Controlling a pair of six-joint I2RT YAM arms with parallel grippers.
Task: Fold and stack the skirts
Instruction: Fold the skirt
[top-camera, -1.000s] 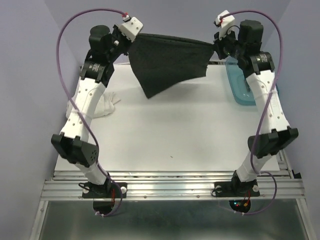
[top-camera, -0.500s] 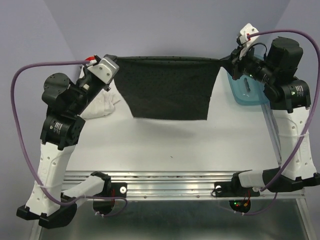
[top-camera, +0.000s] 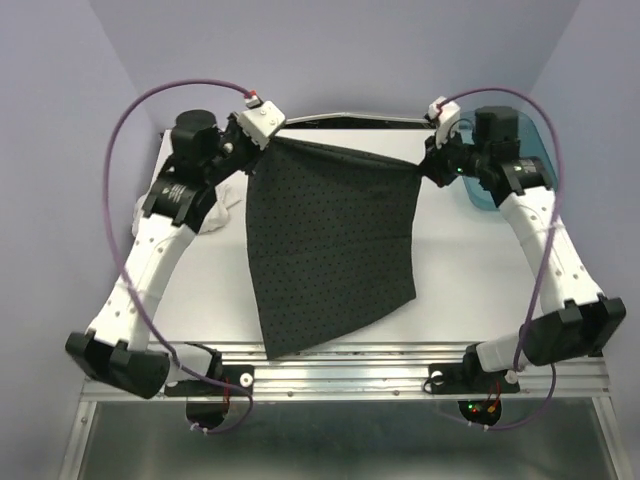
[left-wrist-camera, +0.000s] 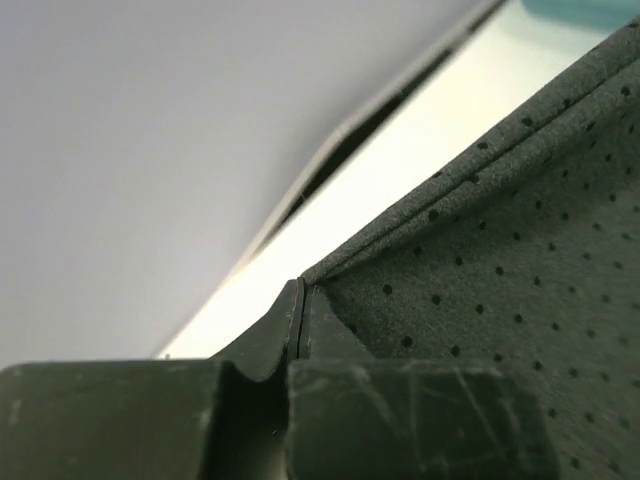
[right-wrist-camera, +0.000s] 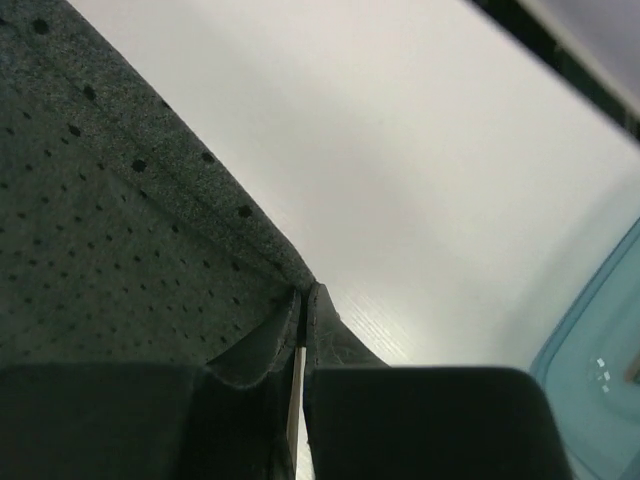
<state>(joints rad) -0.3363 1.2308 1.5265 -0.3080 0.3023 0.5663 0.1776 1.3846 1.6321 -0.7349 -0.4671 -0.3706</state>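
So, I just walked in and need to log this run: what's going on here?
Both arms hold the dark dotted skirt by its far edge, the left gripper shut on one corner, the right gripper on the other, stretched out over the table. The white skirt lies bunched at the left, untouched. Nothing is folded or stacked yet.

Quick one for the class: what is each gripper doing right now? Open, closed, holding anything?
Left gripper: closed, pinching one top corner of the dark dotted skirt.
Right gripper: closed, pinching the other top corner of the same skirt.
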